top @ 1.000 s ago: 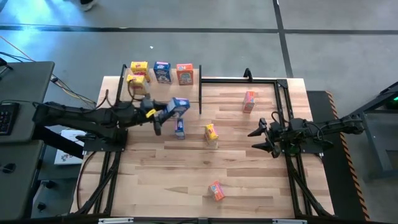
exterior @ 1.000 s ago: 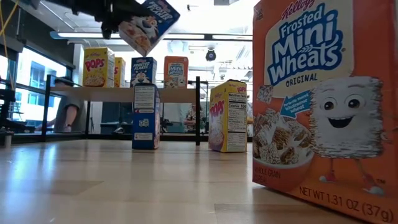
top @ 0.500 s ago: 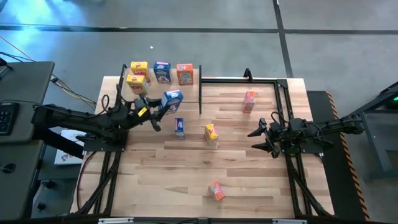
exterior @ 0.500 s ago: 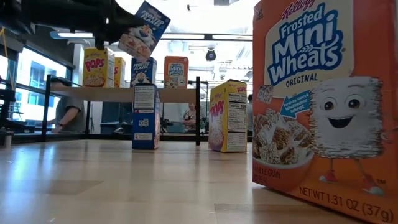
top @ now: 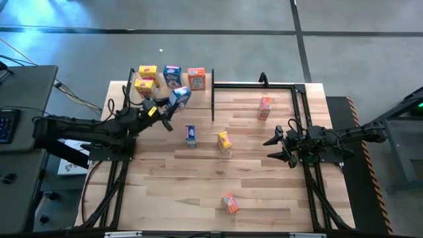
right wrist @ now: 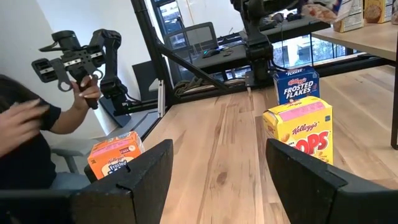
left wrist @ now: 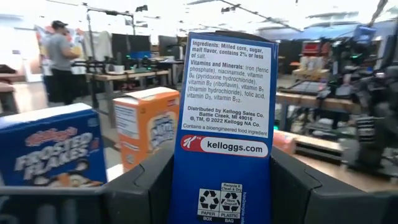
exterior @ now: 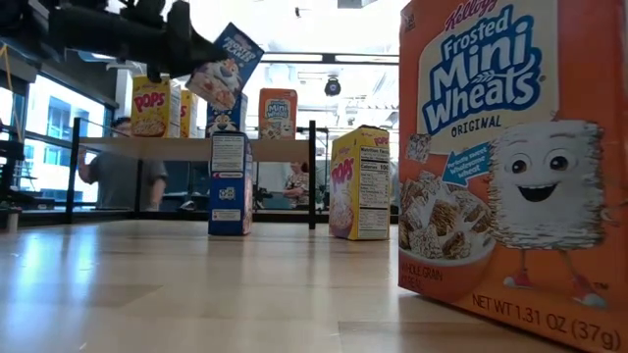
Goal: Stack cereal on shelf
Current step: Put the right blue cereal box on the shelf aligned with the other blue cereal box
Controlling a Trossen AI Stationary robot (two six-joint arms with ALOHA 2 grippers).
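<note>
While the left gripper (top: 173, 106) is clamped on a blue cereal box (top: 180, 97), placement on the shelf (exterior: 186, 148) is in hand — next, level and lower it. The right gripper (top: 277, 147) waits, fingers apart.

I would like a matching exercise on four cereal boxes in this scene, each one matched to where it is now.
Things:
1. tilted blue box
2. orange box beside two other boxes
3. upright yellow box
4. orange box alone

Places:
A. standing on the shelf
B. on the table, near its front edge
C. held by the left gripper above the shelf's edge
D. on the table's middle, beside a blue box

Pairs: 1-C, 2-A, 3-D, 4-B
</note>
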